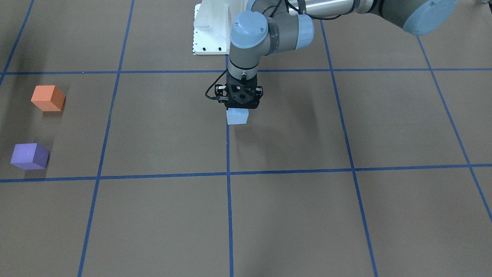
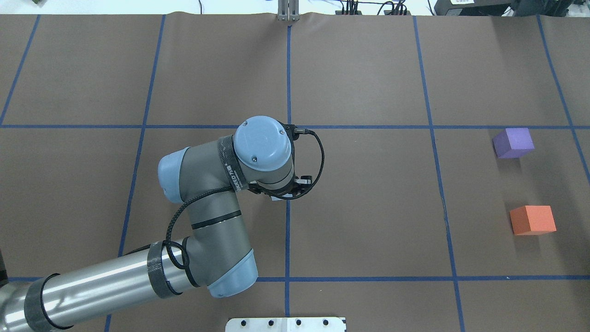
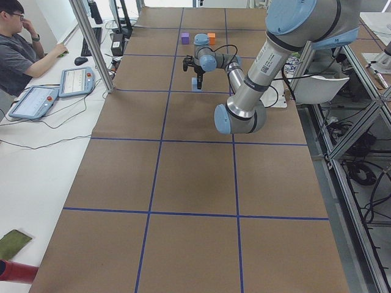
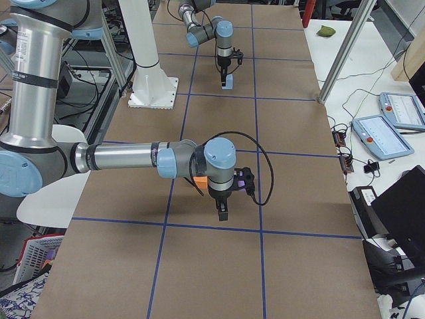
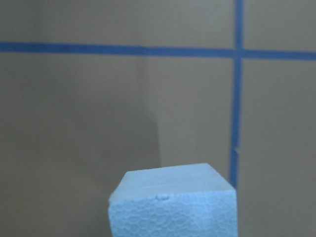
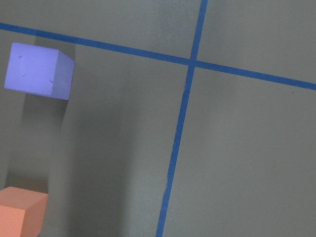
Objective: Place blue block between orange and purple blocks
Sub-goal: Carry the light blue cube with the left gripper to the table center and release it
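Note:
A light blue block [image 1: 237, 117] sits between the fingers of my left gripper [image 1: 238, 110] at the table's middle, held clear of the surface. It fills the bottom of the left wrist view [image 5: 173, 205]. The gripper is shut on it. The orange block [image 1: 48, 98] and the purple block [image 1: 30, 156] stand apart from each other far to my right, with a gap between them [image 2: 533, 220] [image 2: 513, 143]. The right wrist view shows both from above [image 6: 19, 212] [image 6: 37, 70]. My right gripper [image 4: 222, 211] hangs high, and I cannot tell whether it is open or shut.
The brown table is marked with a grid of blue tape lines [image 1: 229, 173]. A white base plate [image 1: 209, 30] lies at the robot's side. An operator [image 3: 18, 49] sits at a side desk with tablets [image 3: 76, 81].

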`<state>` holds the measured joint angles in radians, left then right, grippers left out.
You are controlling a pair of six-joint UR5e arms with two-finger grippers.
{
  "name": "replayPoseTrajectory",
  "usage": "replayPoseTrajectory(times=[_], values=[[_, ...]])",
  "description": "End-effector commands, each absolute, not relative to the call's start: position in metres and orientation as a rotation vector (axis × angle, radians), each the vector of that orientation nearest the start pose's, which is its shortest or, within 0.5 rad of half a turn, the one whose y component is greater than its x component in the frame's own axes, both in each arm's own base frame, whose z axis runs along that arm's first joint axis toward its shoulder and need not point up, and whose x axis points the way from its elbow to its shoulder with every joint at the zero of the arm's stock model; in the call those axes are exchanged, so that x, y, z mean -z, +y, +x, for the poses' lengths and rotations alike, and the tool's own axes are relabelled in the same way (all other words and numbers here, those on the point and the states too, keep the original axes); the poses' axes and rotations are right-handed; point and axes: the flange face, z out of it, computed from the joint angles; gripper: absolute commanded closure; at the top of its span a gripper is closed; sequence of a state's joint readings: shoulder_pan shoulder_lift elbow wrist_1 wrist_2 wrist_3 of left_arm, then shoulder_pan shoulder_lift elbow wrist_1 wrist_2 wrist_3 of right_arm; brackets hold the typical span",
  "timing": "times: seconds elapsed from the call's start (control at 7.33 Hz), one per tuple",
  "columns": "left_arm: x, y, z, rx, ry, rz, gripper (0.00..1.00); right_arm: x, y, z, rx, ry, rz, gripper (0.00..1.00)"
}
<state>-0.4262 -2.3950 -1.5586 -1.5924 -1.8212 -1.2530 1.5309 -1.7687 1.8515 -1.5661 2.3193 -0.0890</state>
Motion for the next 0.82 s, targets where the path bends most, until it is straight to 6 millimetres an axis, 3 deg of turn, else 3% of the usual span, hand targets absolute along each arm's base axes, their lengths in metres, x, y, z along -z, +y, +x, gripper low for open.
replayPoseTrajectory(times=[0.0,0.27,0.41,0.55,0.68], values=[[-0.174,-0.402,0.632,0.017,0.813,0.111,0.35,-0.611,-0.415,0.049,0.155,-0.747,0.102,0.00],[-0.167,-0.407,0.643,0.017,0.840,0.122,0.08,-0.611,-0.415,0.049,0.155,-0.747,0.102,0.00],[-0.157,-0.409,0.642,0.019,0.850,0.125,0.01,-0.609,-0.416,0.049,0.157,-0.746,0.105,0.00],[-0.144,-0.429,0.616,0.041,0.866,0.147,0.01,-0.606,-0.417,0.048,0.161,-0.760,0.115,0.00],[-0.137,-0.461,0.567,0.064,0.860,0.101,0.01,-0.599,-0.419,0.045,0.179,-0.795,0.156,0.00]])
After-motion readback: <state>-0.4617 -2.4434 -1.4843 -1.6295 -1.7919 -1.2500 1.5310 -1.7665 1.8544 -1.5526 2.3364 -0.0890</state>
